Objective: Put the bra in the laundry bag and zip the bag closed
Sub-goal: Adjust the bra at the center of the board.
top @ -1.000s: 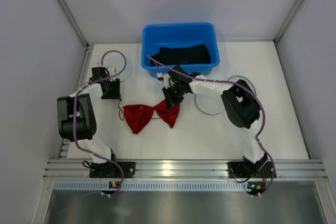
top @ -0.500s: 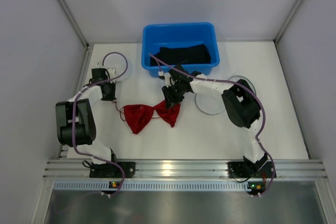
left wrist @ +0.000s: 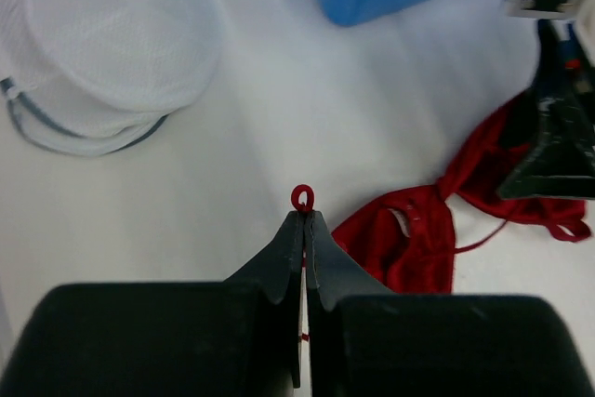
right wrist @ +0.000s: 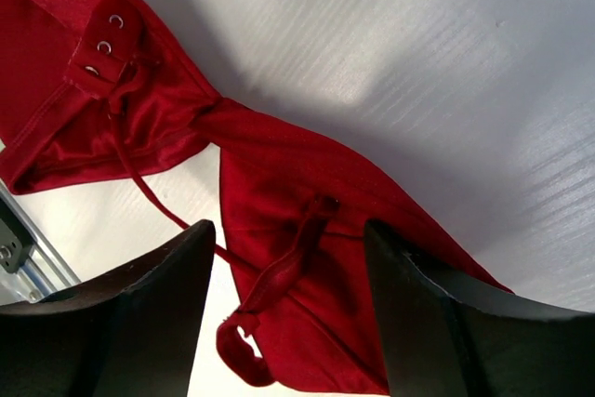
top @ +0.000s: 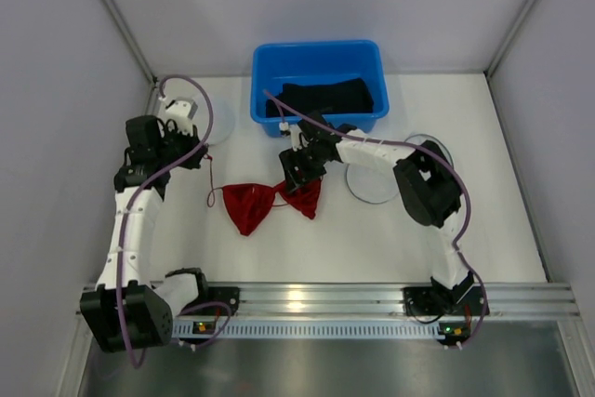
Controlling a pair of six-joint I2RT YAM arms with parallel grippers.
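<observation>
Currently | bra (top: 251,206) | red, two cups spread flat (clasp hooks visible)

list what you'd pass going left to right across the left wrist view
bag → left gripper, shut on the bra's strap loop → bra → right gripper
</observation>
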